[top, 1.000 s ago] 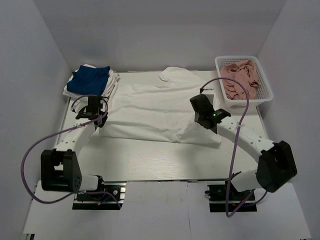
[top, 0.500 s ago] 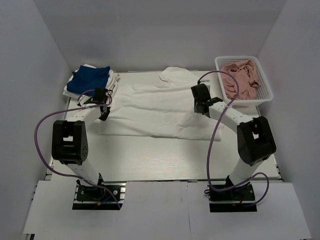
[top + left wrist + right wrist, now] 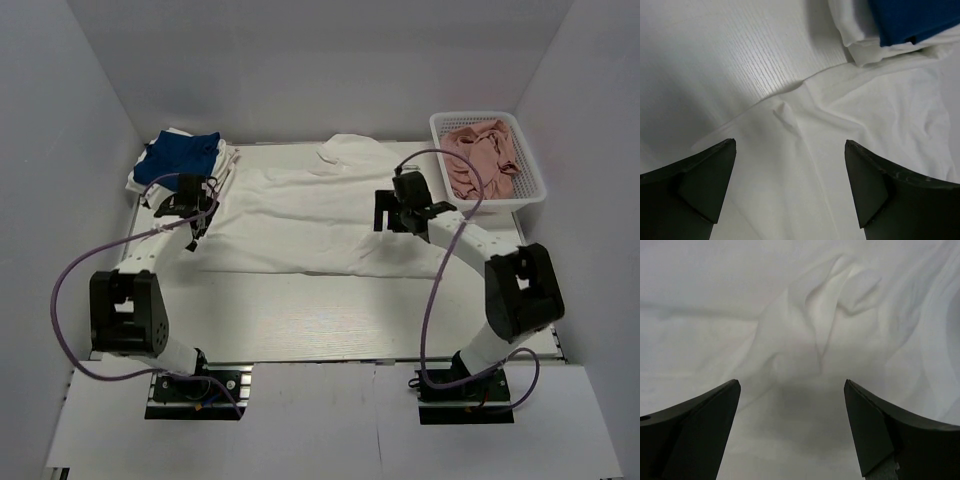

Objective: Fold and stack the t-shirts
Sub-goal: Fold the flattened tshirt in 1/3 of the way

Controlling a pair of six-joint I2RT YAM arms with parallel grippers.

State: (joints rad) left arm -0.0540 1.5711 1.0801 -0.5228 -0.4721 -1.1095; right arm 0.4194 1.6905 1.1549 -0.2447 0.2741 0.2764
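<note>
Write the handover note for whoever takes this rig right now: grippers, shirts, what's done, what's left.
Grippers: left gripper open and empty, over the left edge of the large white shirt. The right gripper is open and empty, over a wrinkle on its right side.
Shirts: blue shirt lies folded on a folded white shirt in the far-left corner. The large white shirt is spread across the table.
Done: two shirts stacked.
Left: finish folding the large white shirt and add it to the stack.
Also: basket with pink cloth, far right.
</note>
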